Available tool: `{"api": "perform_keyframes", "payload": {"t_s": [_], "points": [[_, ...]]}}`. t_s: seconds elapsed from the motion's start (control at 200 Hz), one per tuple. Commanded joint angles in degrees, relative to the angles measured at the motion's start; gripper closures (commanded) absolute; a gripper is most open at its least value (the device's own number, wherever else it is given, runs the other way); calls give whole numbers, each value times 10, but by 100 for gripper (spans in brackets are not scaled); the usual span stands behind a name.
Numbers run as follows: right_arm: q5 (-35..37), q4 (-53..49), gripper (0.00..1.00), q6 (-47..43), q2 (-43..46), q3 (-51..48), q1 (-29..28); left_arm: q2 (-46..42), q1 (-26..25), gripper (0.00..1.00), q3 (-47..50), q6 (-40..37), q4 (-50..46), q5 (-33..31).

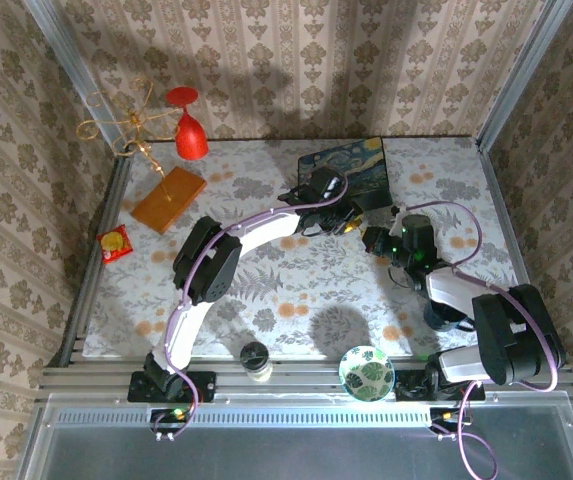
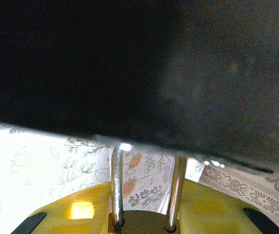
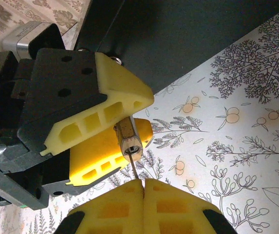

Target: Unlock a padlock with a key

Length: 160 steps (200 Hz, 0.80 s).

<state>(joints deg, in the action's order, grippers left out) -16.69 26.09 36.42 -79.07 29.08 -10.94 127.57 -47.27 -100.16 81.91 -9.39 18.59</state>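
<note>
1. Left gripper [image 2: 144, 218] partly closed, clamping the padlock [image 3: 129, 140] above mid-table; shackle seated, so locked.
2. Right gripper [image 3: 143, 183] pinched shut on the key [image 3: 135, 171]; tip at the keyhole.
3. Remaining, I judge: insert fully; turn; free shackle.

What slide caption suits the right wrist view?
The right gripper holds the key tip at the base of the padlock gripped by the left gripper.

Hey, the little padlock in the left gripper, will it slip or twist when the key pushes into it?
Probably stiff: the padlock looks all metal, with a thin shackle. It may pivot, since the left gripper pinches only its small body between yellow fingers. Likely light, so the key could nudge it off line.
</note>
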Motion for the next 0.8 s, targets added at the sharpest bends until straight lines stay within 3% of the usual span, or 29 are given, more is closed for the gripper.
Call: {"api": "perform_keyframes", "payload": {"t_s": [0.0,0.795], "points": [[13,-14,100,8,-3,23,-7,20,-11,100,-1,43,-18,41],[20,18,100,44,-27,44,-16,27,-19,100,-12,34,-32,45]]}}
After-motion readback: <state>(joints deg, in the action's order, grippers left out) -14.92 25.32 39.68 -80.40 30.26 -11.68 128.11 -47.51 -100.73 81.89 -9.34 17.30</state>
